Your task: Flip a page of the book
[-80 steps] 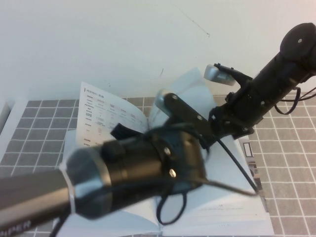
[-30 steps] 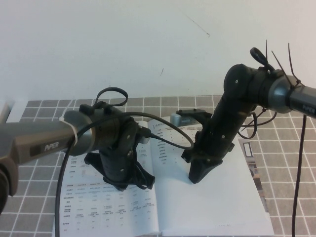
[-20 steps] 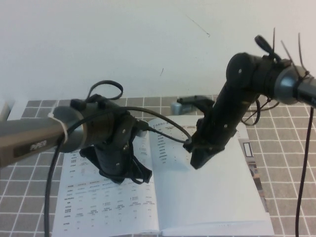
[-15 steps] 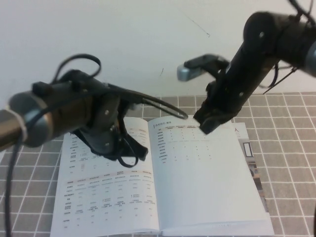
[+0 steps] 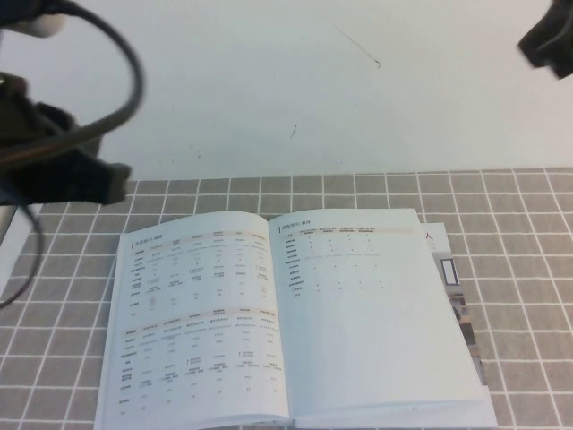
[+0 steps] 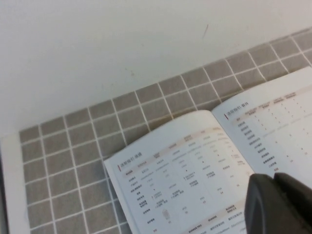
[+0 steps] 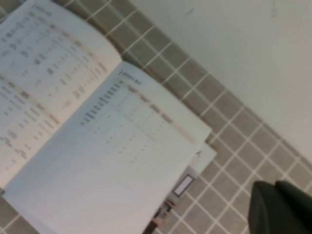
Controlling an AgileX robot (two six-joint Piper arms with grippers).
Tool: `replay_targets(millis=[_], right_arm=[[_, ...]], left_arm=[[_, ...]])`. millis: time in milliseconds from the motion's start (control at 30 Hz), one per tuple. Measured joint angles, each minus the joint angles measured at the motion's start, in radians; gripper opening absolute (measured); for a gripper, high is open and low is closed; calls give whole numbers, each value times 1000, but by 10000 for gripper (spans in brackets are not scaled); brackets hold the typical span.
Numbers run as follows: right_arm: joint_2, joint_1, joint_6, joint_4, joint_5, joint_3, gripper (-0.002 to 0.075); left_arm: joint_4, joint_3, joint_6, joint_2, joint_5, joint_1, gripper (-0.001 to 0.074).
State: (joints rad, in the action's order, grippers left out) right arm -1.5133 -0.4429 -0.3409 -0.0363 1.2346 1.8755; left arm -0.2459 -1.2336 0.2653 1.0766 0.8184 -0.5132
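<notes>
- At far left of the high view, raised well above the tiled worktop (image 5: pixel 81 242): left arm, blurred and dark, cable looping over it; left gripper (image 6: pixel 279 204) seen from its own wrist as a dark tip hanging over the book's left-hand leaf, touching nothing; jaw opening impossible to tell.
- On the worktop's middle, reaching to its near edge: the book (image 5: pixel 286 313), lying open and flat, tables of small print on both leaves.
- Right of the spine: the page (image 5: pixel 376 313), flat, printed rows at its far end, blank below.
- Under the book's right edge: printed sheet (image 5: pixel 455 305) with dark photos, partly hidden.
- At top right corner, high above the worktop: right gripper (image 7: pixel 282 208), clenched, holding nothing, clear of the book.
</notes>
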Motion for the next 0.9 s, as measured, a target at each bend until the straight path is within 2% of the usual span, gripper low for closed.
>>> replay_targets(millis=[133, 233, 467, 667, 900], right_arm=[[164, 0, 20, 79, 0, -51, -1], [304, 0, 42, 113, 0, -166, -1], [641, 0, 75, 119, -69, -565, -1], [921, 0, 163, 128, -199, -912, -1], [1172, 0, 186, 113, -383, -1260, -1]], left_arm=[[-26, 117, -12, -174, -34, 0, -4], [-26, 202, -18, -281, -64, 0, -4], [-30, 483, -18, -520, -146, 0, -4], [-28, 705, -13, -685, -289, 0, -4], [27, 873, -3, -752, -387, 0, -4]])
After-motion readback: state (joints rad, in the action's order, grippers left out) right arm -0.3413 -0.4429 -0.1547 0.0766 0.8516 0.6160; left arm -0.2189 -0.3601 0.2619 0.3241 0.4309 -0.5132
